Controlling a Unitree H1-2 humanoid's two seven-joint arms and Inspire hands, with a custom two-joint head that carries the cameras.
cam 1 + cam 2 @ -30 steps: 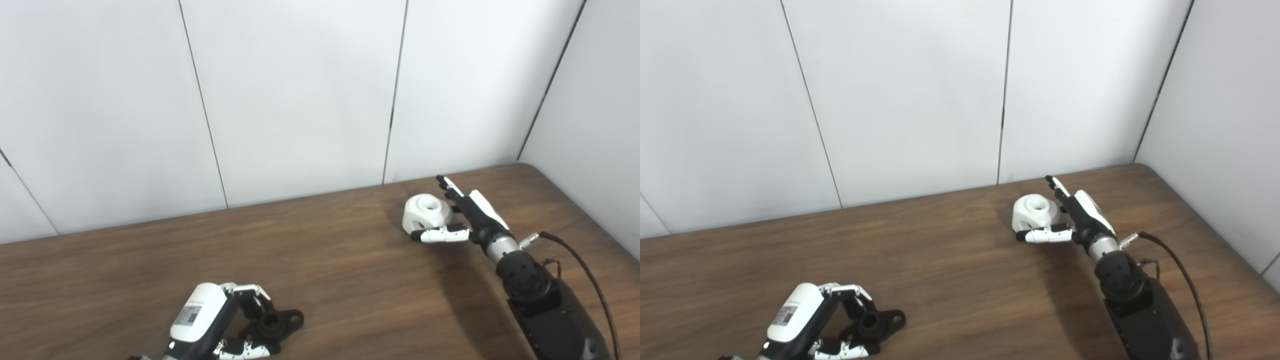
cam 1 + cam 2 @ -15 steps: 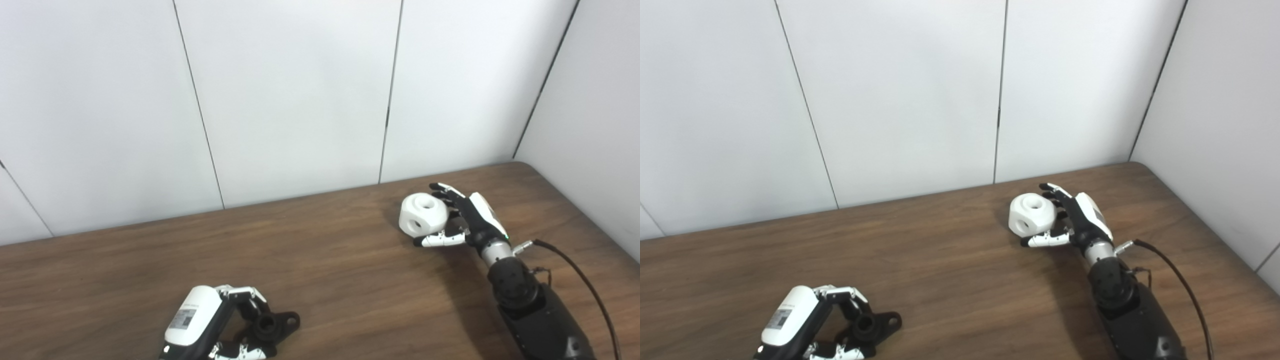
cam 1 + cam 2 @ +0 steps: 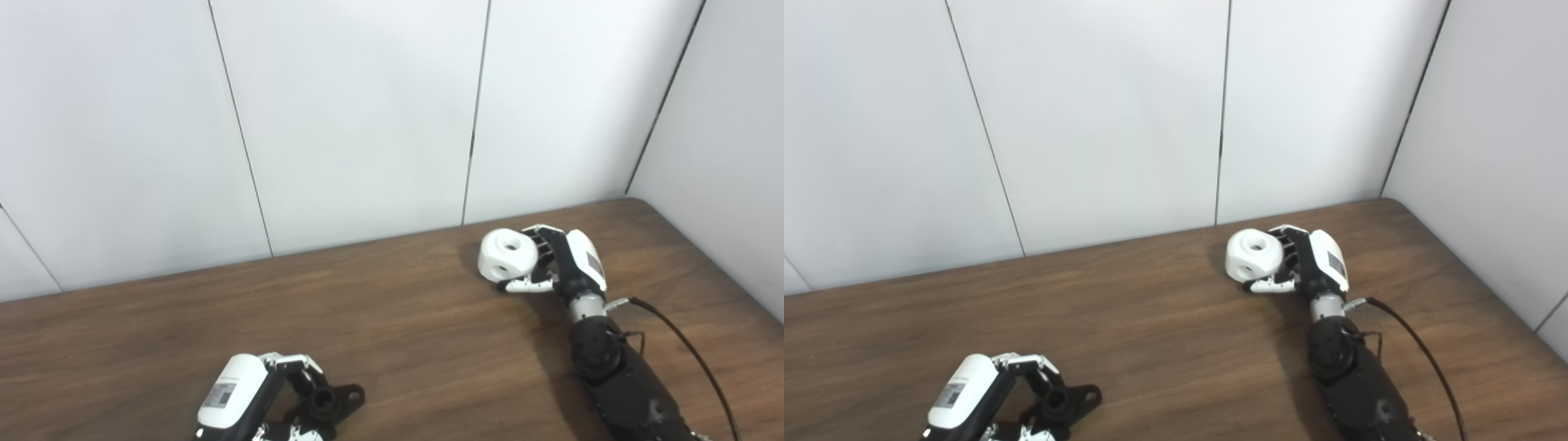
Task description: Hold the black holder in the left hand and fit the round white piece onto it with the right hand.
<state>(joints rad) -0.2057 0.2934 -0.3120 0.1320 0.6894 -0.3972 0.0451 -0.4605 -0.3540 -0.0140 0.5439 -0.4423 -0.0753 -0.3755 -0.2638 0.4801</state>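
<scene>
Round white piece [image 3: 508, 255] in right robot hand [image 3: 560, 263], resting on table [image 3: 398, 318].

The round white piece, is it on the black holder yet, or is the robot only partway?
Partway. Done: the left hand is closed around the black holder near the front of the brown wooden table. In hand: the right hand grips the round white piece with the hole, far off to the right. Left: carrying the piece across and fitting it onto the holder.
</scene>
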